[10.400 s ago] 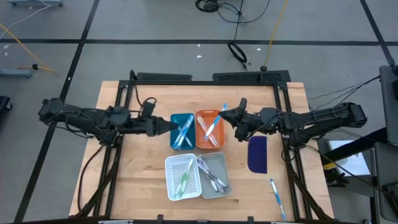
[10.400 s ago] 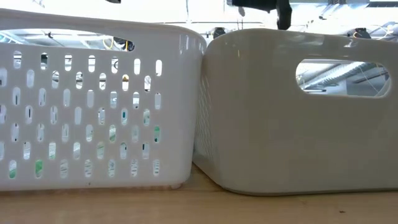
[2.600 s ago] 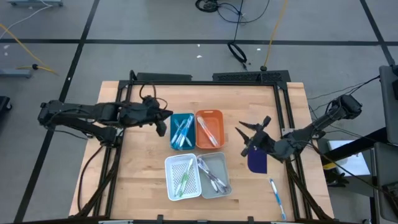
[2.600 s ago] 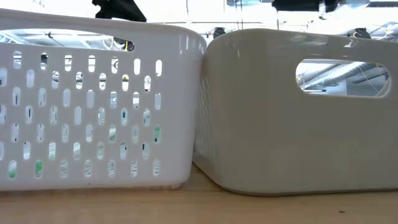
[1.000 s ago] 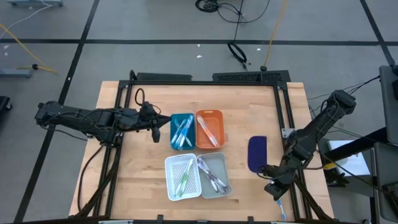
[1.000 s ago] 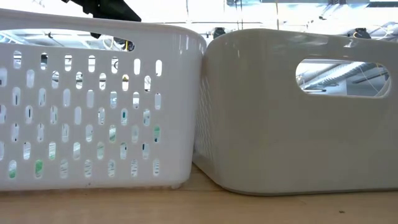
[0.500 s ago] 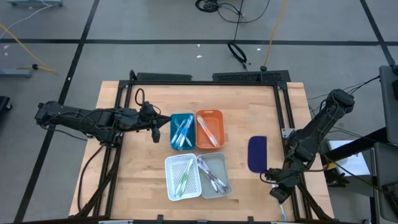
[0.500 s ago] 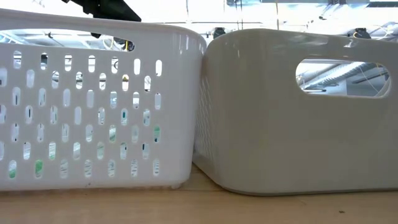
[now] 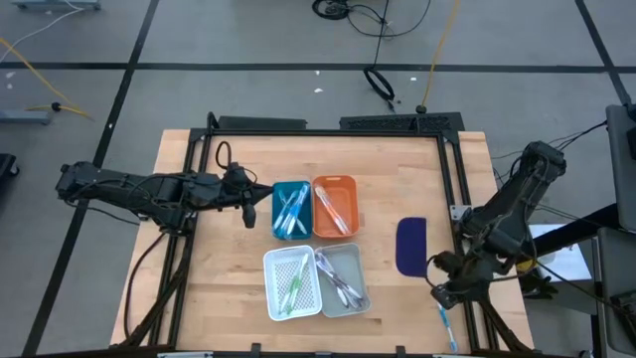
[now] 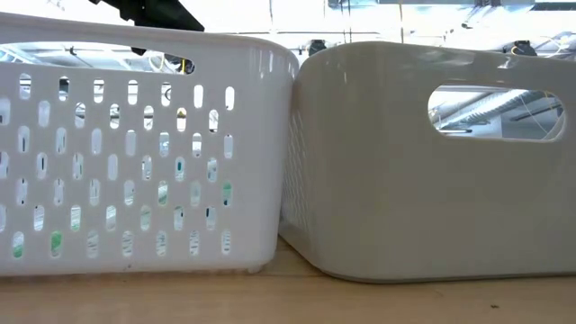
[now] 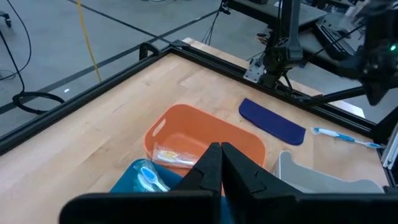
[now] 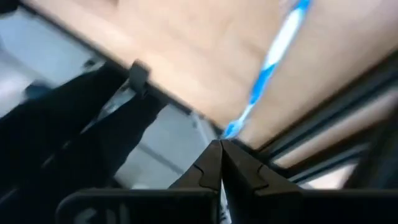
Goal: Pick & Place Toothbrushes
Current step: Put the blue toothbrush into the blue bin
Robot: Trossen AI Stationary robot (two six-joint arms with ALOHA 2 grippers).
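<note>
Far left of the high view, the left gripper (image 9: pixel 248 202) hangs idle just beside the teal tray (image 9: pixel 290 209), fingers pressed together on nothing; its wrist view shows the two tips meeting with no gap. It waits.

Moving across: the teal tray holds light-blue and white toothbrushes (image 9: pixel 293 211), and the orange tray (image 9: pixel 335 206) touching it holds more. In front of them sit the white slotted basket (image 9: pixel 291 283), with green handles inside, and the grey tray (image 9: pixel 343 277), with grey ones. Sorted by colour, it seems, and nearly finished.

Further right lies the dark blue pad (image 9: pixel 411 246), bare on the worktop (image 9: pixel 229 278).

Now the action. At the worktop's near right corner, hard against the black frame rail, lies one last loose toothbrush (image 9: pixel 444 320), blue and white. The right gripper (image 9: pixel 443 295) is still well above its far end, and the wrist view has the fingers closed to a point with the striped handle (image 12: pixel 268 62) running away from the tips. The fingers have not pinched the end yet; they are shut on nothing, and have yet to open for the grasp.

To do this well, I'd judge: once it is gripped, test with a small, slow lift before swinging away, since an end grip lets a thin stick pivot or slip. Rise straight up to avoid the rail. If it hasn't caught, reopen and take it nearer mid-handle, then carry it to the teal tray.
</note>
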